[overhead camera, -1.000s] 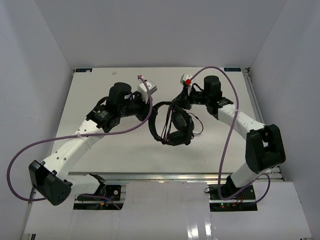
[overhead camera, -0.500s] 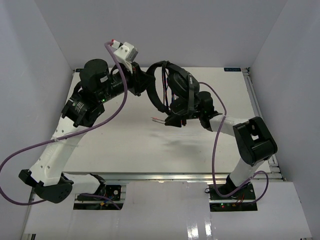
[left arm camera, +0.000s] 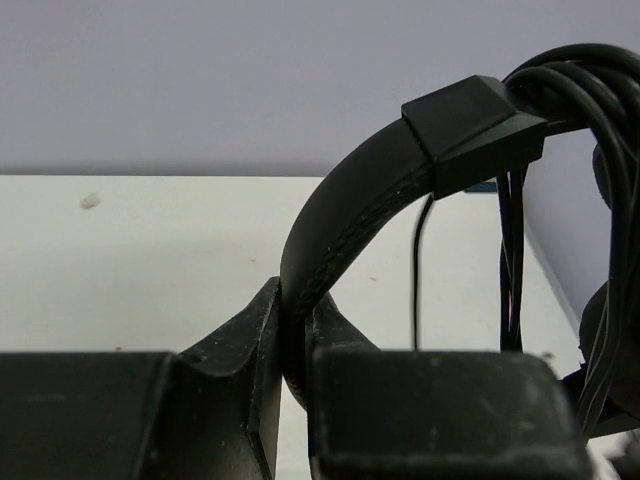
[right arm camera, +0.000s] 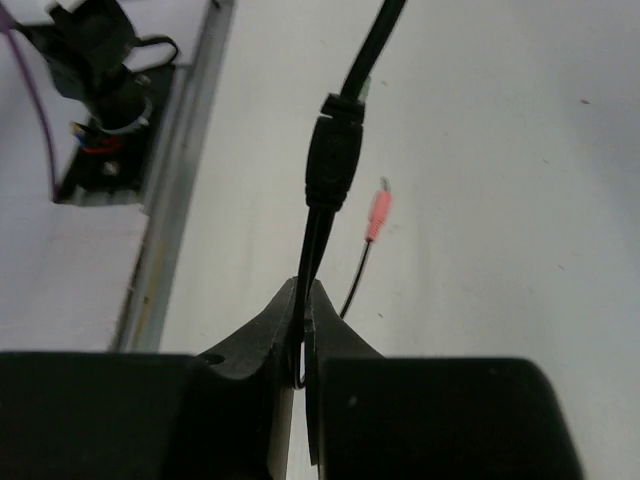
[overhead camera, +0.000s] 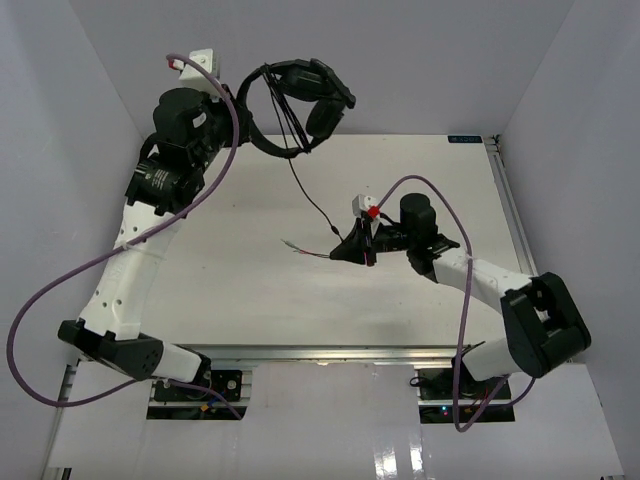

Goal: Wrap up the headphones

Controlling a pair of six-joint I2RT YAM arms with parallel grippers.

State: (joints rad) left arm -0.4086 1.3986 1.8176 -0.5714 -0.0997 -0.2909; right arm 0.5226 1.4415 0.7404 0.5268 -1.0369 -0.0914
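My left hand pinches the headband of the headphones, raised high and far to the left of my right hand, which is clamped on the thin cord running up toward them from low over the tabletop.

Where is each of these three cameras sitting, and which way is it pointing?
Top view: fixed above and behind, looking down at the table; the left arm and right arm show, bases at the bottom.
Left wrist: on the left arm, looking past the left claw pinching the headphones by the headband.
Right wrist: looking past the right claw gripping the cord.
Shared: the top view shows both grips too.
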